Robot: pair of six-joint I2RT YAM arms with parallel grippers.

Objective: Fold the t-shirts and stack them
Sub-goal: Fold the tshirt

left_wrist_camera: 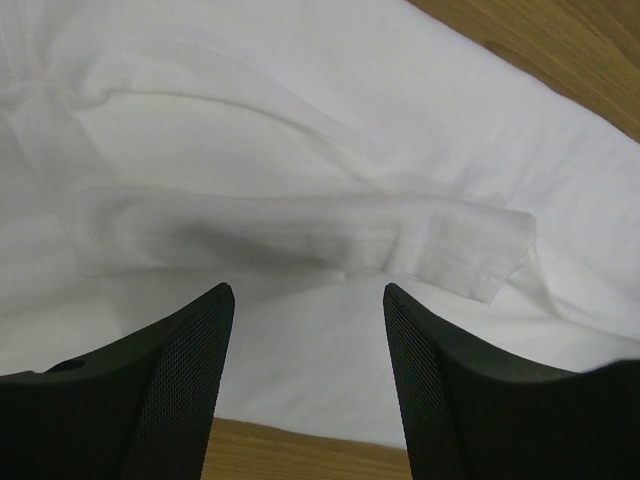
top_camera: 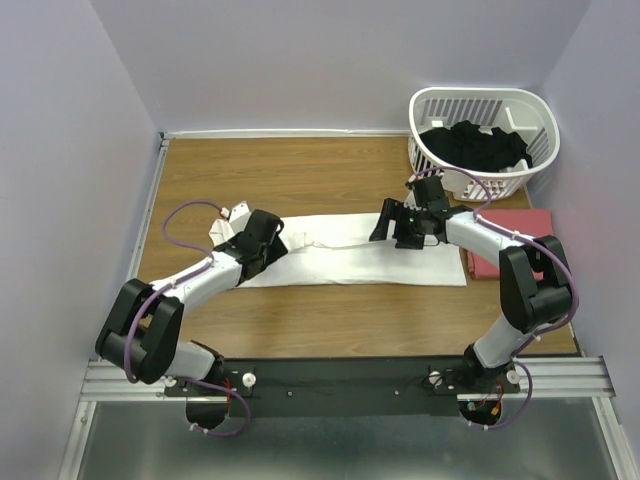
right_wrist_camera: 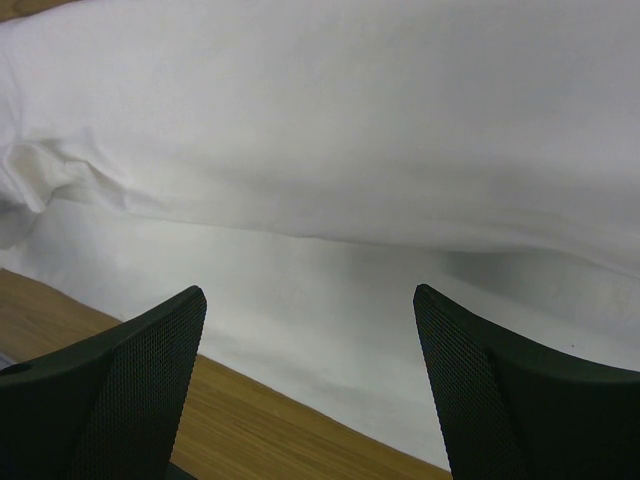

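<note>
White t-shirt (top_camera: 350, 262) lies flat as a long folded band across the middle of the wooden table (top_camera: 300, 165), running left to right. A white slatted plastic basket (top_camera: 500, 185) stands at the far right corner, holding dark clothes (top_camera: 475, 145). The salmon-red t-shirt (top_camera: 528, 222) lies folded at the right edge of the table, on the near side of the basket and just beside the white t-shirt's right end; the right arm (top_camera: 525, 280) crosses over part of it. The left gripper (top_camera: 278, 243) sits over the left end of the white t-shirt, its two fingers spread apart with nothing between them. Its wrist view shows a folded flap of white fabric (left_wrist_camera: 300, 240) with a stitched hem lying just beyond the fingertips. The right gripper (top_camera: 388, 228) hangs over the middle of the band's width, right of centre, also released, its fingers wide apart above smooth white cloth and a strip of bare wood.
</note>
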